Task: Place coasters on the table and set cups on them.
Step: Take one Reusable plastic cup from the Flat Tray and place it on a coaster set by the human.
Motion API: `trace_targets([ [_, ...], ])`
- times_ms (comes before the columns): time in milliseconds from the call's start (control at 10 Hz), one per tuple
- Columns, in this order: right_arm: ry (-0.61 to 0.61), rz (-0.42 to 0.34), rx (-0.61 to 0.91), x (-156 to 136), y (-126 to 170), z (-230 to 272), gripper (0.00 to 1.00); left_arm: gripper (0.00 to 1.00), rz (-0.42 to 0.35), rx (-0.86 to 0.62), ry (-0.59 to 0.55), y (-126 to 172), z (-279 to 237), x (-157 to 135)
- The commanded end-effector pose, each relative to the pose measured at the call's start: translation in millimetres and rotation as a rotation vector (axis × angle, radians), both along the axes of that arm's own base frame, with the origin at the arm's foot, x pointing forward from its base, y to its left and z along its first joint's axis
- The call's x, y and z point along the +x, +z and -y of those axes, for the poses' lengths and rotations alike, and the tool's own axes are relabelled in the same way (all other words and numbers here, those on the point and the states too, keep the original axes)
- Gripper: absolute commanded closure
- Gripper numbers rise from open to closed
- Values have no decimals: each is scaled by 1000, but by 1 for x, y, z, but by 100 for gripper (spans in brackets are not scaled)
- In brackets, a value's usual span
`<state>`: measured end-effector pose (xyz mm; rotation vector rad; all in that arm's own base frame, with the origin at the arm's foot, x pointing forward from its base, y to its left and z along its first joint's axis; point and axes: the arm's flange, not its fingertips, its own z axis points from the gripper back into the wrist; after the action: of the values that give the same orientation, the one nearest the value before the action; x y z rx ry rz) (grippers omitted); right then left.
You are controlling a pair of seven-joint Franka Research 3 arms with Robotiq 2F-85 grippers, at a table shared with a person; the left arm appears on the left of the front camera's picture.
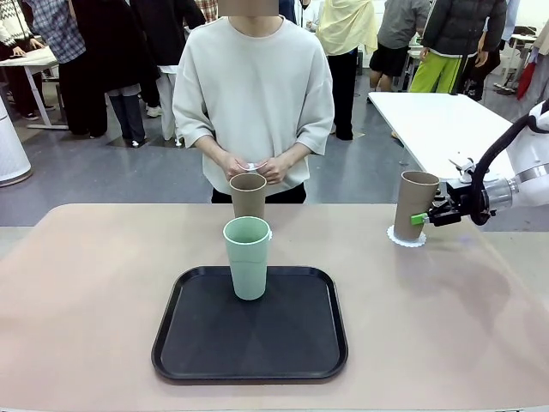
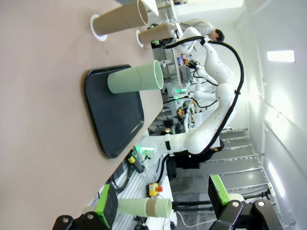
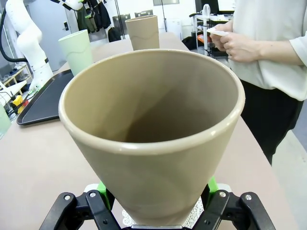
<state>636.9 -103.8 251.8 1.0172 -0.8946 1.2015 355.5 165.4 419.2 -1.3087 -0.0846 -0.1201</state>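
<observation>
Brown cup (image 3: pixel 153 143) sat on a coaster (image 1: pixel 406 237), with the right end effector (image 1: pixel 418 220) clamped low around it.
It stood near the far right edge of the table (image 1: pixel 86 300). Placing looked nearly done, so the next move called for releasing it and backing off without tipping it. A second brown cup (image 1: pixel 248 196) stood at the far edge before the person's hands (image 1: pixel 255 166). The mint cup (image 1: pixel 247 257) waited on the tray (image 1: pixel 197 343), and the left end effector (image 2: pixel 163 199) gaped wide, empty.

You have nothing to read here: no lettering, label, brand or number is legible on the cups (image 1: pixel 247 257), tray (image 1: pixel 171 343) or desk (image 1: pixel 86 283).
</observation>
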Motion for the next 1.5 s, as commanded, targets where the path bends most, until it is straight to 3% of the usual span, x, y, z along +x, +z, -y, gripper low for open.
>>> trace_targets([
  [0, 10, -29, 4, 3, -3, 4, 18, 0, 6, -9, -1, 2, -1, -2],
  [800, 25, -26, -24, 1, -9, 2, 18, 0, 6, -9, -1, 2, -1, -2],
  [900, 30, -27, -29, 1, -9, 2, 0, 0, 6, -9, -1, 2, -1, -2],
  [1400, 36, -35, -45, 1, -10, -1, 0, 0, 6, -9, -1, 2, -1, -2],
])
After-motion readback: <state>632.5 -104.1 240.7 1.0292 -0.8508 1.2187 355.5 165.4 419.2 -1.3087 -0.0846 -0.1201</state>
